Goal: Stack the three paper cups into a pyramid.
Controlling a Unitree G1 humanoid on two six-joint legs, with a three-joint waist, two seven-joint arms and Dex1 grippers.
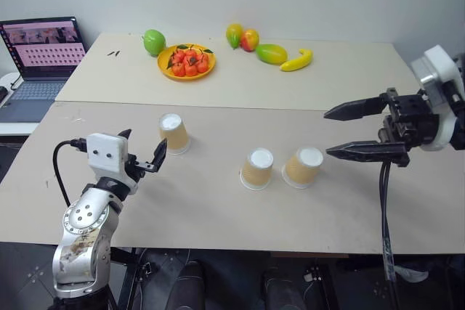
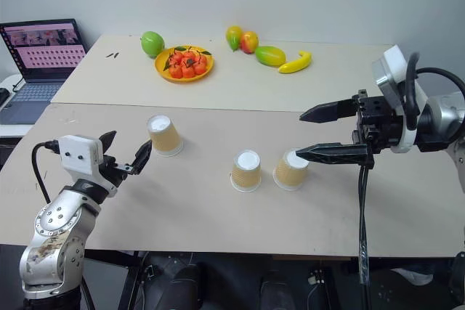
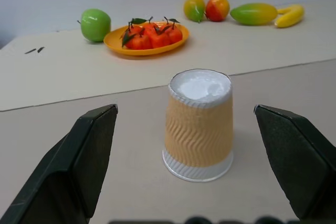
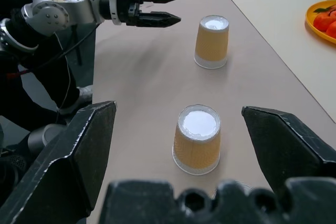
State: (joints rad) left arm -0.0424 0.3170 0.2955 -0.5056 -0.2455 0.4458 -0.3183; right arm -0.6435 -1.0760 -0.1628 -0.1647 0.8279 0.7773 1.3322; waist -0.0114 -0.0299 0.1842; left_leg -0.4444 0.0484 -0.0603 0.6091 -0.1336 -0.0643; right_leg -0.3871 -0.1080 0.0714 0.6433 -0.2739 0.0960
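Note:
Three paper cups stand upside down on the near table, white ends up. One cup [image 1: 174, 133] is at the left, one [image 1: 257, 168] in the middle and one [image 1: 304, 166] just right of it. My left gripper [image 1: 143, 147] is open, low over the table just short of the left cup [image 3: 199, 124], which lies straight ahead between the fingers without touching them. My right gripper [image 1: 328, 133] is open and points left, raised beside the right cup. Its wrist view looks over the middle cup [image 4: 197, 140] toward the left cup [image 4: 211, 41] and the left gripper [image 4: 170, 8].
On the far table sit an orange plate [image 1: 187, 62] of small red fruits, a green apple [image 1: 153, 41], mangoes [image 1: 271, 53] and a banana [image 1: 297, 60]. An open laptop [image 1: 40, 56] stands at the far left. A seam separates the two tabletops.

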